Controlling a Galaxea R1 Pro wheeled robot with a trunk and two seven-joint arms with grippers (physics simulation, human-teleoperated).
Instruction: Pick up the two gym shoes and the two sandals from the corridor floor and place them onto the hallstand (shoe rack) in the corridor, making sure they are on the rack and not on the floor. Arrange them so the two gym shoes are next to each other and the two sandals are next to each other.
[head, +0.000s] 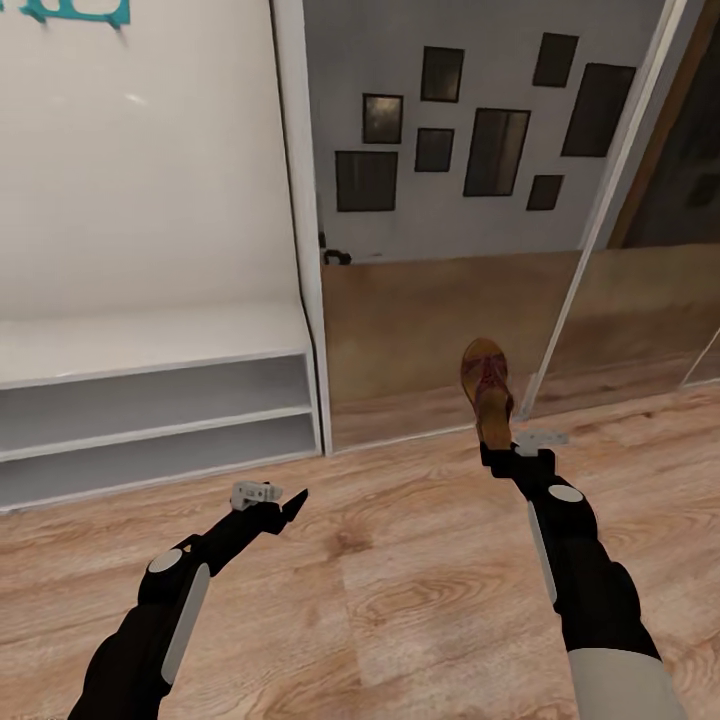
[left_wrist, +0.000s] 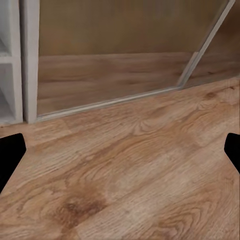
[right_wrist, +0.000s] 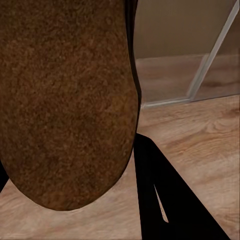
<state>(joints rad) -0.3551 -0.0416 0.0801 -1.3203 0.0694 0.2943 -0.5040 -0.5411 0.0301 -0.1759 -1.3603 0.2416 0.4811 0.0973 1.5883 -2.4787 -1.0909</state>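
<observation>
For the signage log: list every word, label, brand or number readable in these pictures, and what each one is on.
No text can be read in any view.
Teal marks on the white back panel of the pale grey-white hallstand: cut off by the picture's edge, unreadable.
Dark rectangular frames on the grey wall: no visible writing.
Dark brown leather sandal in the right gripper: no brand visible.

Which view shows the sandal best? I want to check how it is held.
The head view: the whole sandal stands up from the right gripper, off the floor. The right wrist view gives a close-up of its brown sole beside one finger.
</observation>
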